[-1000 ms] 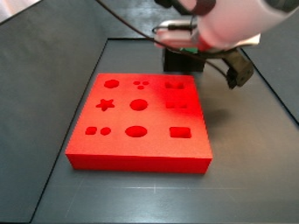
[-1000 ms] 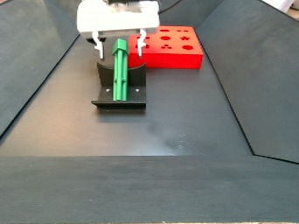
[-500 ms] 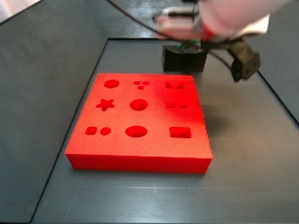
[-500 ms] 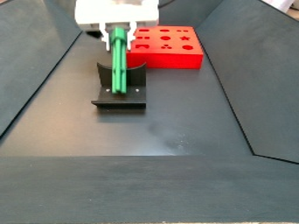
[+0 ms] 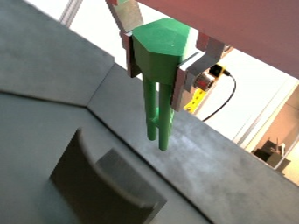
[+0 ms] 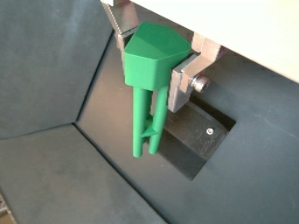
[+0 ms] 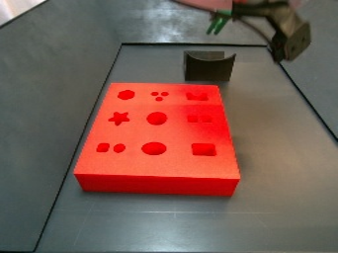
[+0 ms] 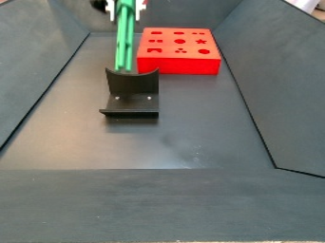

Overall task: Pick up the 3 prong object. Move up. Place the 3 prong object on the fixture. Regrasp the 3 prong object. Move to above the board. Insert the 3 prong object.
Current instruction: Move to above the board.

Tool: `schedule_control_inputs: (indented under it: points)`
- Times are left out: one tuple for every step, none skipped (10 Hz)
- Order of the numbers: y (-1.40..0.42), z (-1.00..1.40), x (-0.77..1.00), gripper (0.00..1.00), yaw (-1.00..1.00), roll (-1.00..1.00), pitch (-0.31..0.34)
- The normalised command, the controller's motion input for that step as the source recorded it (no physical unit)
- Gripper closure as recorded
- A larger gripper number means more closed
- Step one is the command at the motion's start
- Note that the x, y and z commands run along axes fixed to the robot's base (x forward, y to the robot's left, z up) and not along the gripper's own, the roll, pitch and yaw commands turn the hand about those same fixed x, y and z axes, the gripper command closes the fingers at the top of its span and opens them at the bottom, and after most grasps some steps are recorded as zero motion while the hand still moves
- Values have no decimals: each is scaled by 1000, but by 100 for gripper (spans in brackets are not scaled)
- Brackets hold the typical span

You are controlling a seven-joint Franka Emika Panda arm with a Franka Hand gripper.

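My gripper [image 5: 156, 70] is shut on the wide head of the bright green 3 prong object [image 5: 156, 48], and its long prongs hang down from the jaws. Both wrist views show this grip [image 6: 152, 74]. In a side view the 3 prong object [image 8: 124, 38] hangs upright just above the dark fixture [image 8: 131, 91], clear of it. The gripper [image 8: 122, 5] is mostly cut off at the picture's edge. The red board [image 8: 181, 49] lies behind the fixture. In a side view the board [image 7: 158, 133] is in front of the fixture [image 7: 208, 66].
Dark sloped walls [image 8: 51, 85] close in the dark floor on both sides. The fixture's base plate [image 6: 197, 140] lies under the hanging prongs in a wrist view.
The gripper has closed on the green piece and risen, lifting it up off the fixture. The gripper body has nearly left both side views.
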Motion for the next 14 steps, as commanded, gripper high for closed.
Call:
schedule_control_inputs:
  points:
    - [-39,1000,-45,100,-13,-68,179]
    - [-39,1000,-43,100,34,-45,178]
    - [-39,1000,-42,100,54,-41,171]
    - [-37,1000,-32,100,93,-37,154]
    - [-37,1000,-29,100,105,-33,148]
    - [-39,1000,-18,100,117,-28,134]
    - [-42,1000,-8,100,123,-25,122]
    - [-45,1000,0,100,122,-25,107]
    - [-47,1000,10,100,120,-24,96]
    - [-41,887,13,100,113,-27,88]
    - [-32,660,19,100,103,-31,77]
    - [-27,492,17,100,96,-32,74]
    - [-25,324,19,100,86,-35,74]
    - [-1000,-45,-607,100,10,-1000,24]
